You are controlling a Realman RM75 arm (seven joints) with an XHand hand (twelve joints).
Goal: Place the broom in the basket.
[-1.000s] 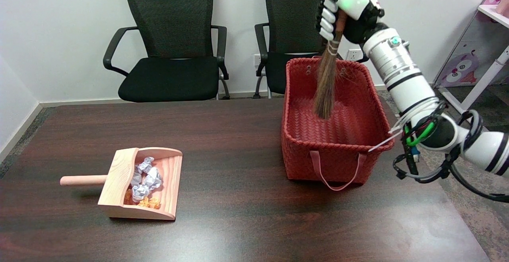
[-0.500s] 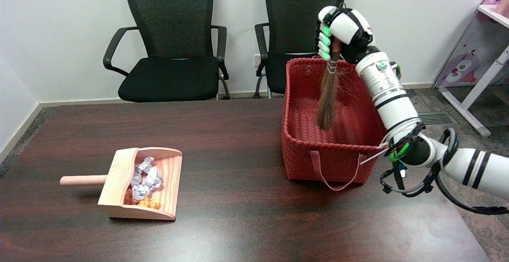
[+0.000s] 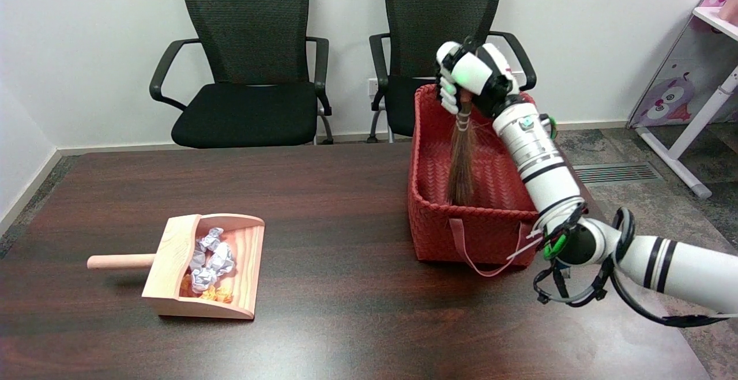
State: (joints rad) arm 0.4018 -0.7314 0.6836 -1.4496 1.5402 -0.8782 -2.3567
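The broom (image 3: 461, 161) is held nearly upright inside the red basket (image 3: 426, 218), bristles down, perhaps touching its floor. Its handle is gripped by the closed fingers of the right hand (image 3: 468, 80). A wooden dustpan (image 3: 202, 264) lies well apart, left.

We reach in from the lower right with our right arm (image 3: 663, 267), its upper segment lying nearly level, then bending at the elbow (image 3: 576, 244), where loose cables hang. From there our forearm (image 3: 533, 152) rises steeply up and to the left. At its top our right hand (image 3: 470, 80) is turned with its back toward the camera, fingers (image 3: 447, 89) curled down on the left side and closed around the handle of the broom (image 3: 461, 161), which hangs below it.
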